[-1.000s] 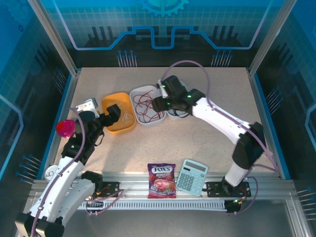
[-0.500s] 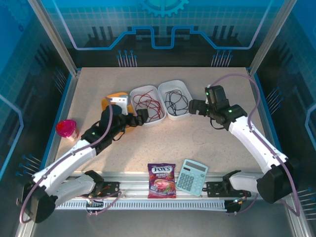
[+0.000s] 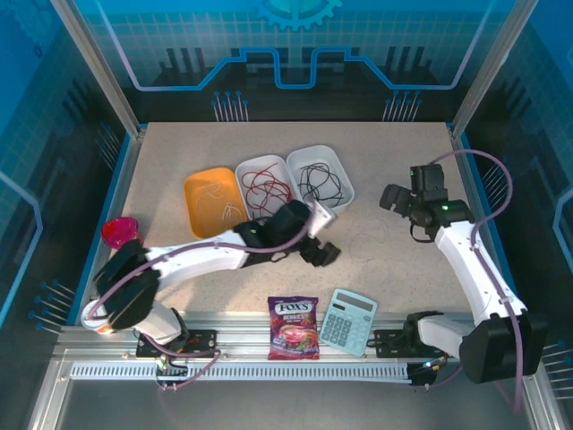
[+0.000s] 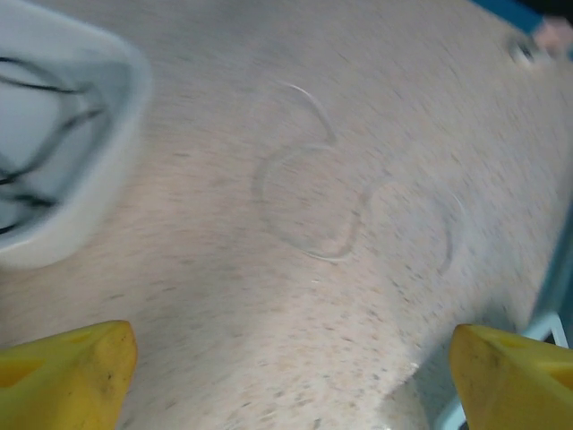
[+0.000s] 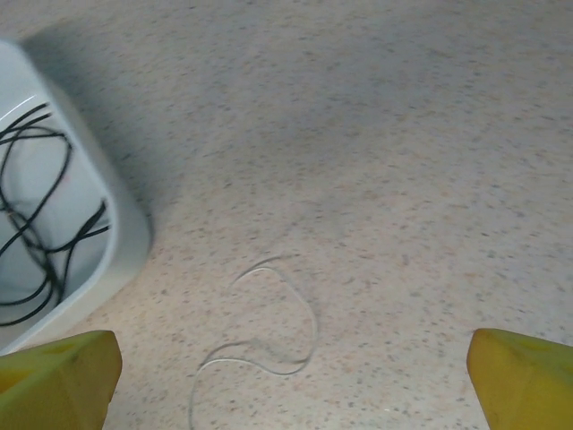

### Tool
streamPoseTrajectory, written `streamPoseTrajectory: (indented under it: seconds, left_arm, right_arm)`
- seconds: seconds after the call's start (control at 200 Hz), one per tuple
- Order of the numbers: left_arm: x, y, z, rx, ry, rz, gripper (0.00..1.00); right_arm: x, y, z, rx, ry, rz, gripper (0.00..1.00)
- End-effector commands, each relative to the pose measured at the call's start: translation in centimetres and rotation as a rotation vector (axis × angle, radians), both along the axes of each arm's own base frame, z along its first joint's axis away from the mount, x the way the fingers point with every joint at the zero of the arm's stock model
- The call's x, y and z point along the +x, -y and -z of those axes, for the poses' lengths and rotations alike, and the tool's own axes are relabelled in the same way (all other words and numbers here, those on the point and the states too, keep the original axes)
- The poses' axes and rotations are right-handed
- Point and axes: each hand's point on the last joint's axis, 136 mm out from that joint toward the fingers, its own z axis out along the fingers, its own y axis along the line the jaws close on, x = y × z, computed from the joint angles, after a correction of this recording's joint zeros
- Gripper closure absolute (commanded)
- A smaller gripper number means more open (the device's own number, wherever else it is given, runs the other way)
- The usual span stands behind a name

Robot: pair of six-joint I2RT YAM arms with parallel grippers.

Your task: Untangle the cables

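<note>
**Q:** Top view: where do the cables lie, and on what?

**A:** Red cables (image 3: 266, 186) and black cables (image 3: 320, 182) fill two white trays (image 3: 240, 172), and whitish cables (image 3: 224, 208) the orange tray (image 3: 191, 199). One pale cable (image 3: 374, 240) lies loose on the speckled table (image 3: 179, 152), between the left gripper (image 3: 322, 253) and the right gripper (image 3: 394, 197). Blue-lit enclosure walls (image 3: 89, 90) stand around.

**Q:** Left wrist view: the hazard?

**A:** The fingers (image 4: 67, 372) are spread wide and hold nothing. The pale cable (image 4: 309, 202) lies flat and hair-thin, so closing pads may skate over it.

**Q:** Right wrist view?

**A:** The fingers (image 5: 524, 381) are equally wide and empty. With both arms near one cable (image 5: 269, 345), they could collide.
</note>
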Motion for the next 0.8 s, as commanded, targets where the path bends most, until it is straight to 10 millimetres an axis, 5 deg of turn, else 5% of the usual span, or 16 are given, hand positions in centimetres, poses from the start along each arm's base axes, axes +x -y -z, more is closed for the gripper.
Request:
streamPoseTrajectory:
  seconds: [0.0,0.405,0.795]
  left_arm:
    - [-2.4,4.4,1.4,0.030,0.070,0.272,0.09]
    - [-1.9,10.7,8.6,0.157,-0.022,0.445,0.30]
    - [0.2,11.5,12.4,0.296,-0.036,0.409,0.43]
  right_arm:
    - [-1.3,1.6,0.7,0.036,-0.025,0.060,0.00]
    - [-2.3,2.6,0.6,0.083,0.011,0.082,0.00]
    - [-2.1,2.3,0.9,0.102,0.018,0.066,0.00]
